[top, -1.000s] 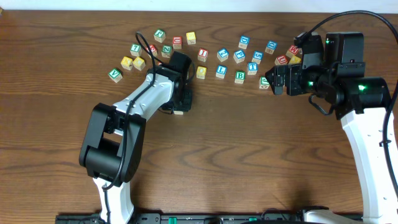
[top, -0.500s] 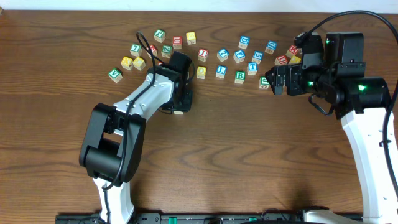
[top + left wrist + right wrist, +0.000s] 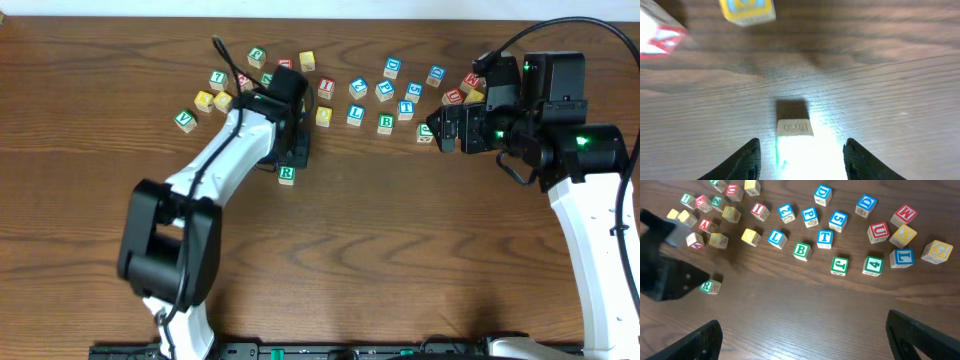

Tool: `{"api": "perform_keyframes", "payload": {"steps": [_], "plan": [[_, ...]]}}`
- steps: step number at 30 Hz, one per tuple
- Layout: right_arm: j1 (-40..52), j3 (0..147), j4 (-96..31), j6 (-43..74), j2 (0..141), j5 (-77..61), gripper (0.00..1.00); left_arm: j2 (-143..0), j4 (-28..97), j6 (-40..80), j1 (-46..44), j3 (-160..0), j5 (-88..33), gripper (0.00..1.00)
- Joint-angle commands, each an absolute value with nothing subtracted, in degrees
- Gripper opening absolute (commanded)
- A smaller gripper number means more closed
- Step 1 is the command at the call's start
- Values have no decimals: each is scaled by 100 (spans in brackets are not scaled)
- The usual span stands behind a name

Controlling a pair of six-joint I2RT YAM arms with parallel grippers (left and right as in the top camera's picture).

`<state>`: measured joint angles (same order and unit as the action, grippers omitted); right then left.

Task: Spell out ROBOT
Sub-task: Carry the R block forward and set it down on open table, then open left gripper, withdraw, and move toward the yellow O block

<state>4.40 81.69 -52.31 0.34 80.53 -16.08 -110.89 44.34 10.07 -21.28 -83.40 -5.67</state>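
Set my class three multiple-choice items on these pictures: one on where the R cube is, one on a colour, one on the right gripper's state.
1. Where is the R cube?
A. among the scattered cubes
B. alone on the table, by the left gripper
C. stacked on another cube

2. What colour is the lettered face of the B cube?
A. red
B. yellow
C. green

3. How is the right gripper?
A. open and empty
B. shut on a cube
C. shut on nothing

Answers:
1 B: it lies apart from the rest, untouched below the left gripper's open fingers.
2 C: the right wrist view shows a white B on a green face.
3 A: its fingers stand wide apart with only table between them.
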Motion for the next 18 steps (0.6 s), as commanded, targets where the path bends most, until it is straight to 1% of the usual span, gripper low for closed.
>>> {"api": "perform_keyframes", "payload": {"steps": [1,6,10,18], "plan": [[421,8270,-5236,-51,8071,-1601,99,-10425,4456,947,-2123,-8512,-554,53],[421,8270,-5236,-51,8071,-1601,99,-9819,4508,950,-2104,-8534,-552,53],[421,8270,-5236,-51,8071,-1601,99,-9402,4851,950,-1962,-8755,-552,53],[421,8270,-5229,-43,8071,-1671,99,-9236,5662,950,-1653,-9529,-554,53]]}}
